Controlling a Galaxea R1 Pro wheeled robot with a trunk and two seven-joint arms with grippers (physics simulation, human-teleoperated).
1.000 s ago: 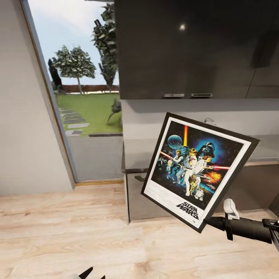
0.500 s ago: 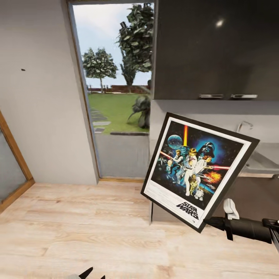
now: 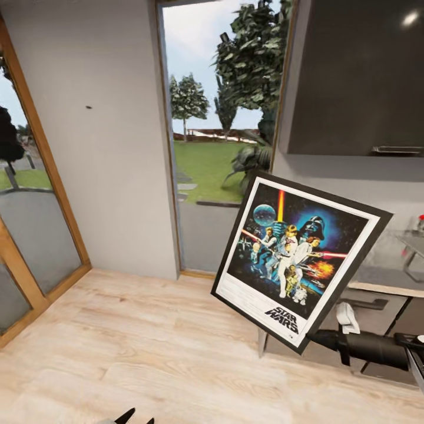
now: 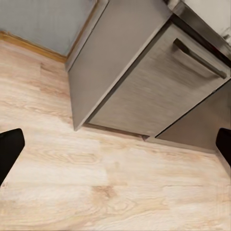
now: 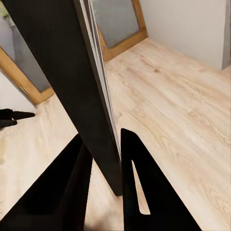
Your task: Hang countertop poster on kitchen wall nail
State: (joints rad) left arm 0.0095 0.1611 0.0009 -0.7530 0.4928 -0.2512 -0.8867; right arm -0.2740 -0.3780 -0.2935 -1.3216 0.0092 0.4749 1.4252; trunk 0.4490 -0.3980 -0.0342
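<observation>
Carry step in hand: right gripper [image 5: 103,159] fingers clamp the poster [image 3: 297,259] by its lower corner. Left gripper [image 4: 115,144] fingers spread, empty. Next move: align the poster with wall nail [image 3: 88,108].

My views are evenly lit and bright, with daylight at the window [image 3: 227,118]. A glare spot marks the upper cabinet [image 3: 410,19]. Renders are slightly soft; shadows are faint.

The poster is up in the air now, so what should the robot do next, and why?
Probably keep turning left toward the nail, a dark dot on the grey wall. The right gripper already clamps the poster by its lower corner, tilted and off to the nail's right.
</observation>
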